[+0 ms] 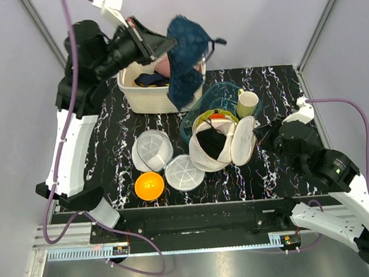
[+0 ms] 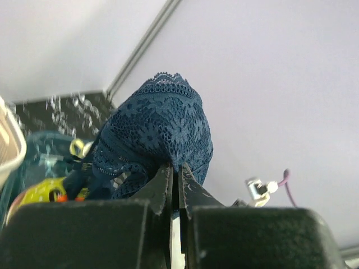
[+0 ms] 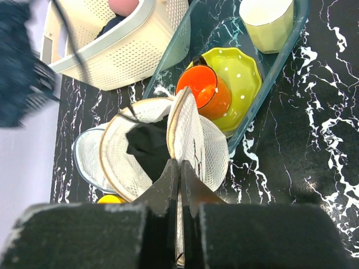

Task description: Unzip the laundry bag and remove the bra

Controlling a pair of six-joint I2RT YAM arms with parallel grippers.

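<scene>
Left gripper [image 2: 178, 171] clamped on navy lace bra [image 2: 157, 129], up over white basket [image 1: 147, 100].
Right gripper [image 3: 179, 168] pinches upright half of unzipped laundry bag [image 3: 193, 134].

**Robot manipulation test cell in a laboratory setting.**
A black, white-veined marble-pattern tabletop [image 1: 276, 94] is enclosed by plain pale grey wall panels [image 1: 265, 19] that meet at slim metal corner posts [image 1: 319, 21]. A ribbed aluminium rail [image 1: 198, 245] runs along its near edge. Two white-and-black robot arms, left [image 1: 71, 153] and right [image 1: 333, 220], are mounted there, trailing purple cables [image 1: 334, 100].
</scene>
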